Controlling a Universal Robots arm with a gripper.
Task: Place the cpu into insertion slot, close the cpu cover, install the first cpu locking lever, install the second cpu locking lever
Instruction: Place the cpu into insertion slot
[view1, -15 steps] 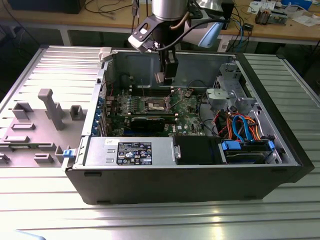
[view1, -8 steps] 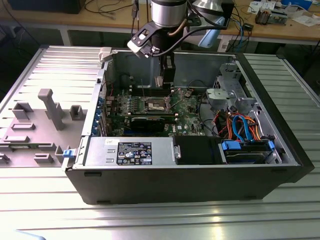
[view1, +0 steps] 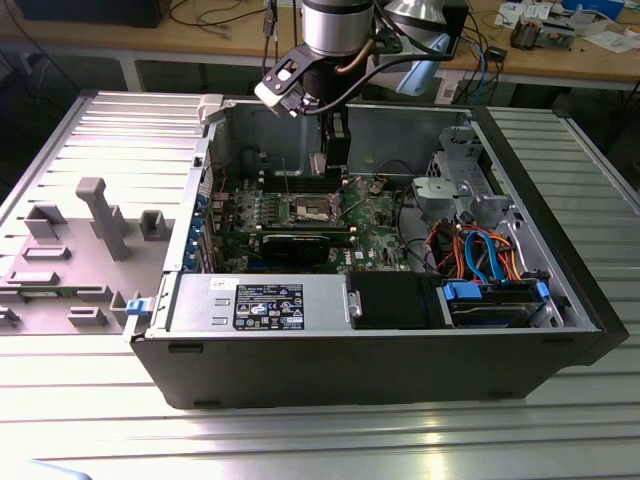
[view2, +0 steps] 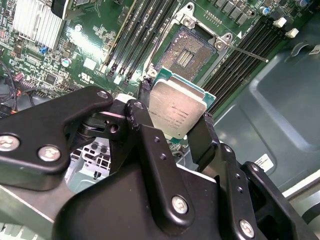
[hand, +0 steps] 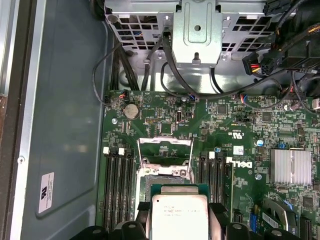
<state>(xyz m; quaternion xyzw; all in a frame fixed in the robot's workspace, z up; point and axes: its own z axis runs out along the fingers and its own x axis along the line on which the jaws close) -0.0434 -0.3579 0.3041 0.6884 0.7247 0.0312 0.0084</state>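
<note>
Gripping: the gripper (view2: 174, 120) is clamping its two black fingers (view2: 200, 137) on opposite edges of the cpu (view2: 177, 107), and the chip's dull metal top is facing the cameras in both wrist views.
Chip position: the cpu is hanging over the board, close to the insertion slot (view2: 189, 52) but apart from it and not yet seated.
Socket: the insertion slot is lying uncovered, its contact field showing.
Cover: in the first wrist view the cpu cover (hand: 165, 142) is standing raised at the slot's far edge.
Board: black memory slots (hand: 117, 185) are flanking the socket on the green motherboard (hand: 240, 150).
Case: in the exterior view the open computer case (view1: 350, 370) is lying on a ribbed metal table (view1: 300, 440), and the arm is reaching down into it.
</note>
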